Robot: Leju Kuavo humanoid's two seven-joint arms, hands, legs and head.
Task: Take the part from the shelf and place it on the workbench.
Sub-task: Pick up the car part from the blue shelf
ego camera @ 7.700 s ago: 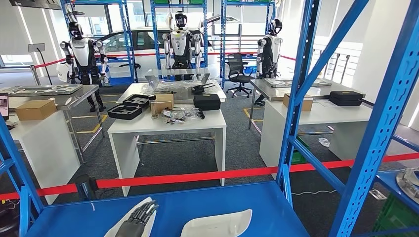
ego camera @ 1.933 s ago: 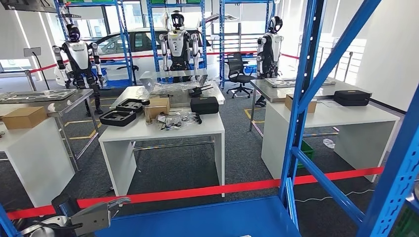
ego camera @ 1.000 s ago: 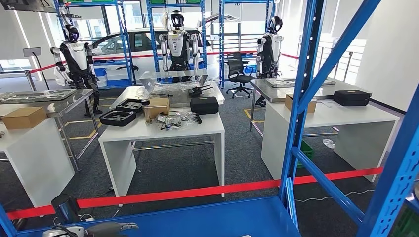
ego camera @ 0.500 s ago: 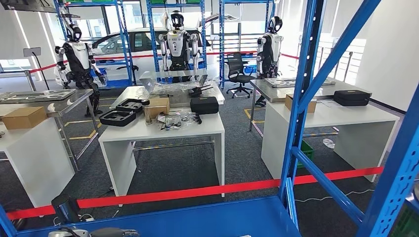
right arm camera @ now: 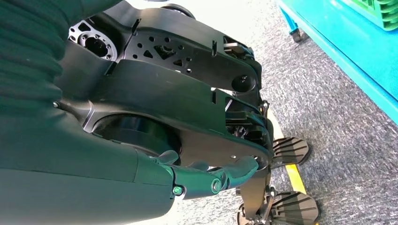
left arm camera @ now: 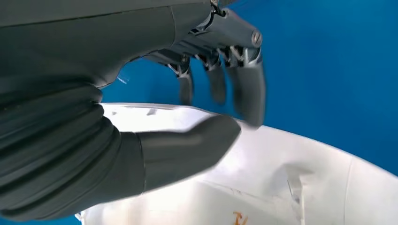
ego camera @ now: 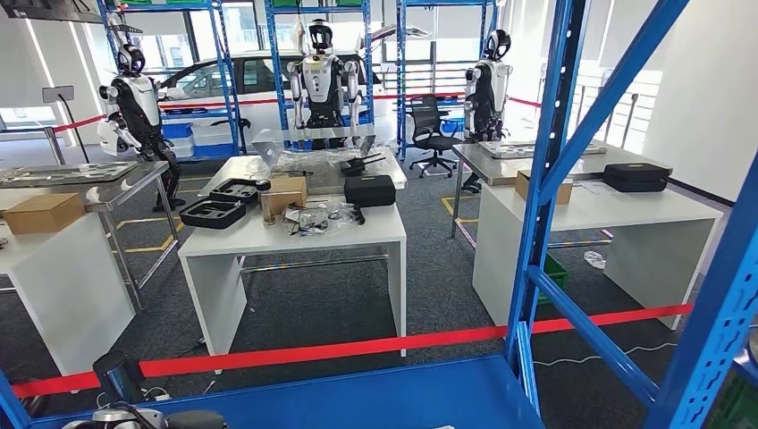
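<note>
1. Shelf deck, blue, low in the head view.
2. Left wrist: left hand is open over the white part, thumb over, fingers behind; orange scribble, unreadable.
3. Right wrist: right hand curled in loosely, holding nothing.

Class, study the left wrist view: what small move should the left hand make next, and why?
Probably close on the white part: the left hand sits over it with the thumb across its top and the fingers beyond its edge above the blue shelf, not yet clearly clamped.
</note>
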